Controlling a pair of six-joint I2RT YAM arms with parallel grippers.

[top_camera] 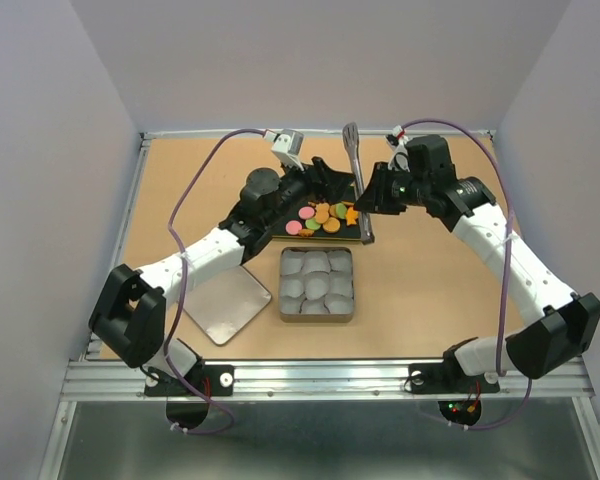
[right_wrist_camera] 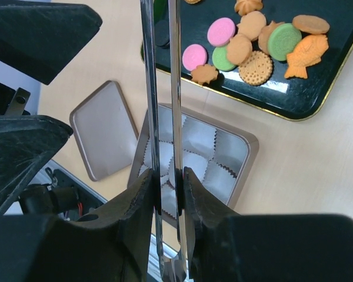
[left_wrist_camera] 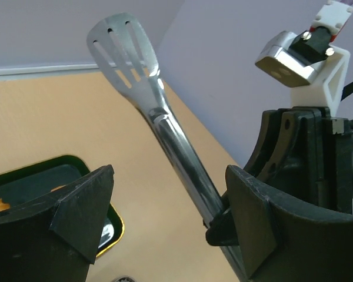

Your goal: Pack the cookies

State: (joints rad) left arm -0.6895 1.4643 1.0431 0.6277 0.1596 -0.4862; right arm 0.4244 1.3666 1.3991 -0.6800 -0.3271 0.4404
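The cookies (top_camera: 322, 217), round discs in orange, pink and green plus a few shaped ones, lie on a black tray (top_camera: 292, 236); they also show in the right wrist view (right_wrist_camera: 253, 41). My right gripper (top_camera: 372, 200) is shut on metal tongs (top_camera: 355, 150) at the tray's right edge, the slotted ends pointing to the far side. In the right wrist view the gripper (right_wrist_camera: 167, 176) presses the two tong arms (right_wrist_camera: 175, 88) together. My left gripper (top_camera: 320, 178) is open and empty over the tray's far edge. In its view (left_wrist_camera: 170, 182) the tongs (left_wrist_camera: 135, 76) pass between the fingers.
A square metal tin (top_camera: 283, 285) lined with empty white paper cups sits in front of the tray, also in the right wrist view (right_wrist_camera: 247, 153). Its lid (top_camera: 225, 308) lies to the left. The table's far and side walls are close.
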